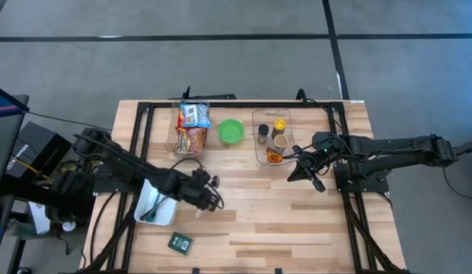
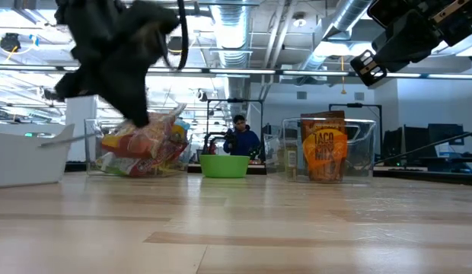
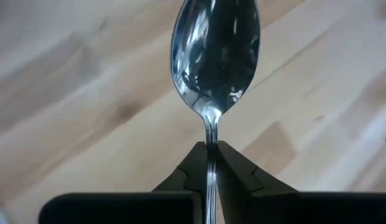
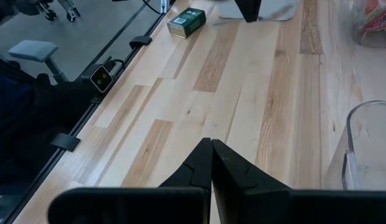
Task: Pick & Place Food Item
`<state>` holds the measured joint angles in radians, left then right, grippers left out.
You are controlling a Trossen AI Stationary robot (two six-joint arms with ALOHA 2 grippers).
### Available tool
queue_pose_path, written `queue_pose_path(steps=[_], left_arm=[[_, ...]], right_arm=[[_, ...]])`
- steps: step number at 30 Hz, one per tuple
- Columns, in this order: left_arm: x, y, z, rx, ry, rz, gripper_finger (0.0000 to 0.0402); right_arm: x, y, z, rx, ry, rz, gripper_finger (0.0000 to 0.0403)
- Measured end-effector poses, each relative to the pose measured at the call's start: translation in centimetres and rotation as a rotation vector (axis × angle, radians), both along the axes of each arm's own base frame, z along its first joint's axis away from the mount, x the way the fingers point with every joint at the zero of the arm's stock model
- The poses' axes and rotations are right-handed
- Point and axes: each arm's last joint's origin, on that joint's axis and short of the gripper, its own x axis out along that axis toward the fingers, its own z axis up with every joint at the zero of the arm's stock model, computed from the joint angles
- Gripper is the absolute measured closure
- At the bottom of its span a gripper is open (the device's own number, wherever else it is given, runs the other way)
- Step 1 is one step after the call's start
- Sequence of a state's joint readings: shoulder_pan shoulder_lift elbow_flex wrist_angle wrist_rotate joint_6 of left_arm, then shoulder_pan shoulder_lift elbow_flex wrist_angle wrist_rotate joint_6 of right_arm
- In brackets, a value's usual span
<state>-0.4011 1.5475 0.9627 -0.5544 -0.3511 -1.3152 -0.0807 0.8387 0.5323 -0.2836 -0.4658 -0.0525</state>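
Note:
My left gripper (image 3: 210,152) is shut on a shiny metal spoon (image 3: 215,56) above the bare wood near the table's middle (image 1: 209,195), just right of a white bin (image 1: 148,199). A small green packet (image 1: 180,243) lies flat near the front edge. Colourful snack bags (image 1: 192,128) fill the left clear container. A taco mix pouch (image 2: 325,148) and jars stand in the right clear container (image 1: 272,137). My right gripper (image 1: 295,175) hangs shut over the table in front of that container, holding nothing. My left gripper pinches the spoon's handle just behind the bowl, at the neck (image 3: 210,134), between its two fingers. The spoon lies across the fingers. Its bowl (image 3: 216,50) sticks out past the fingertips, hollow side toward the camera, over the wooden top.
A green bowl (image 1: 231,132) stands between the two clear containers at the back. The white bin holds utensils. A black frame (image 1: 145,114) runs around the table's sides. A person (image 2: 240,137) shows in the room beyond the table.

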Motion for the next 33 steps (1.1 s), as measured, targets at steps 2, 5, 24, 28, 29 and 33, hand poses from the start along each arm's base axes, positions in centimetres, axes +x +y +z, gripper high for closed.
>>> queue_pose_path(steps=[2, 5, 24, 28, 29, 33], left_arm=[[0.0, -0.1, 0.8, 0.045, -0.059, -0.038, 0.0386], [0.2, -0.3, 1.8, 0.1, -0.133, -0.092, 0.038], [1.9, -0.6, 3.9, 0.33, -0.324, -0.372, 0.0392], [1.9, -0.4, 3.9, 0.331, -0.323, -0.365, 0.0386], [2.0, -0.3, 3.9, 0.332, -0.322, -0.364, 0.0384], [2.0, -0.3, 3.9, 0.332, -0.321, -0.363, 0.0386]], right_arm=[[0.0, 0.0, 0.0, 0.0, 0.0, 0.0, 0.0403], [0.0, 0.0, 0.0, 0.0, 0.002, 0.0, 0.0403], [-0.1, 0.0, -0.1, -0.008, 0.009, 0.003, 0.0403], [-0.1, 0.0, -0.2, -0.006, 0.023, 0.002, 0.0403], [-0.1, 0.0, -0.2, -0.006, 0.024, 0.002, 0.0403], [-0.1, 0.0, -0.2, 0.0, 0.026, -0.002, 0.0403]])
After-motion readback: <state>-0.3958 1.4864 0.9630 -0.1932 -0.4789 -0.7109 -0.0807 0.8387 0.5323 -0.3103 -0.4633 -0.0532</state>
